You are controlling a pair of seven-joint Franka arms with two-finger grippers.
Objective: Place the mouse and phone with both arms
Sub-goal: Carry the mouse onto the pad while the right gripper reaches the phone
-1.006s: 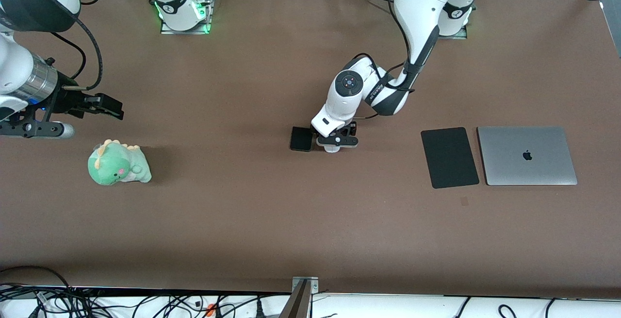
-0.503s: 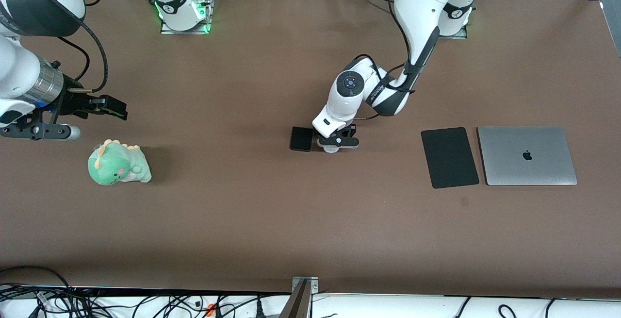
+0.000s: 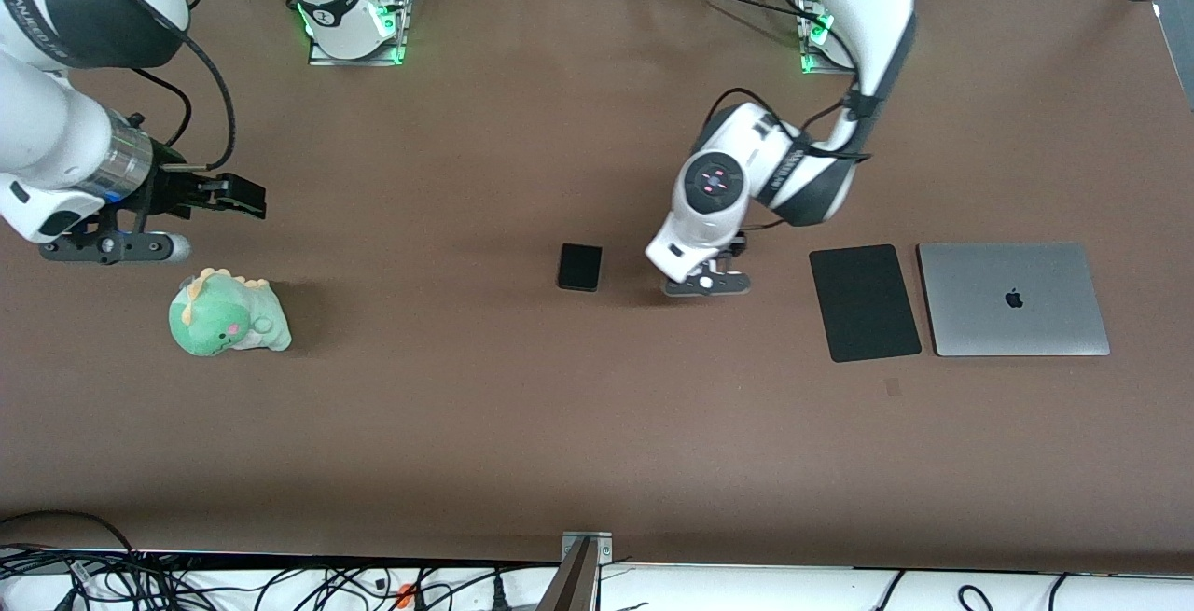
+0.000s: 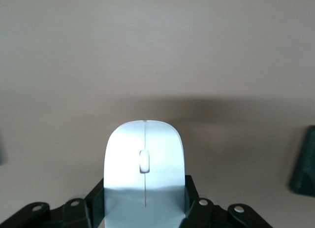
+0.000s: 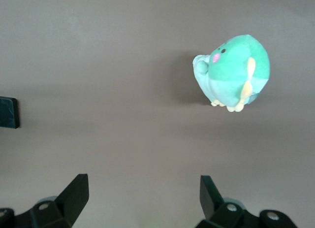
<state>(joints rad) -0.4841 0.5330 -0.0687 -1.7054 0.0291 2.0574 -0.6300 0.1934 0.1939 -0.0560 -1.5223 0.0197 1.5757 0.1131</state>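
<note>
My left gripper [image 3: 706, 284] is shut on the white mouse [image 4: 144, 174], its black fingers [image 4: 96, 201] pressing on both sides. It holds the mouse just above the table, between the phone [image 3: 579, 267] and the black mouse pad [image 3: 865, 302]. In the front view the mouse is almost hidden under the hand. The phone lies flat on the table and also shows at the edge of the right wrist view [image 5: 9, 112]. My right gripper [image 3: 244, 197] is open and empty in the air near the right arm's end of the table, over bare table by the plush toy; its fingers [image 5: 74, 193] stand wide apart.
A green dinosaur plush [image 3: 227, 314] sits below my right gripper and shows in the right wrist view [image 5: 234, 73]. A silver closed laptop [image 3: 1013, 298] lies beside the mouse pad toward the left arm's end.
My left gripper has left its spot beside the phone, carrying the mouse toward the mouse pad. My right gripper has moved a little toward the middle of the table.
</note>
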